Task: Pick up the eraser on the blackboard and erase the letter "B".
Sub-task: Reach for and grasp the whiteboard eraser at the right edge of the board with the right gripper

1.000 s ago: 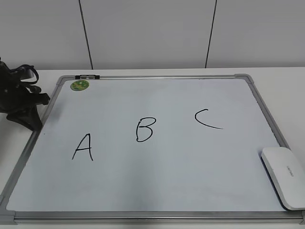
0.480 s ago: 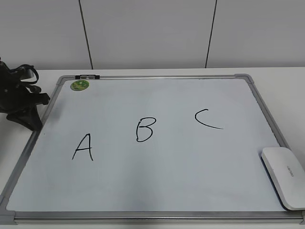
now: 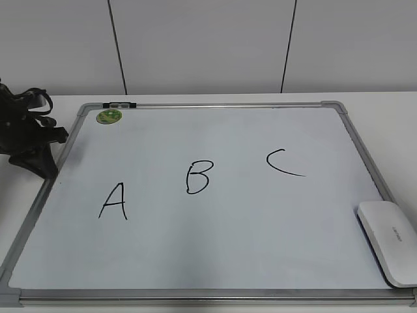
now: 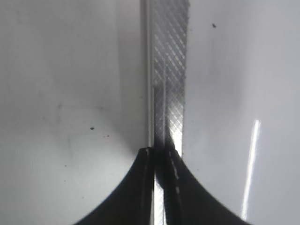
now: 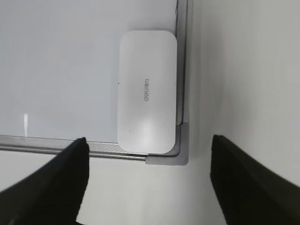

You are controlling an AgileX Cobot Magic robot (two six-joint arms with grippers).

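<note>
The blackboard (image 3: 215,130) is a white board with a silver frame and lies flat on the table. A black letter "B" (image 3: 198,177) is in its middle, between a black "A" (image 3: 114,202) and a black "C" (image 3: 281,163). The white eraser (image 3: 389,240) lies at the board's front right corner and also shows in the right wrist view (image 5: 147,91). My right gripper (image 5: 149,180) is open and empty, above the table just off that corner. My left gripper (image 4: 159,154) is shut and empty, over the board's frame (image 4: 168,70); its arm (image 3: 26,134) sits at the left edge.
A round green magnet (image 3: 109,117) sits at the board's far left corner beside a small black clip (image 3: 120,104) on the frame. The white table (image 3: 391,104) surrounds the board. A grey panelled wall stands behind.
</note>
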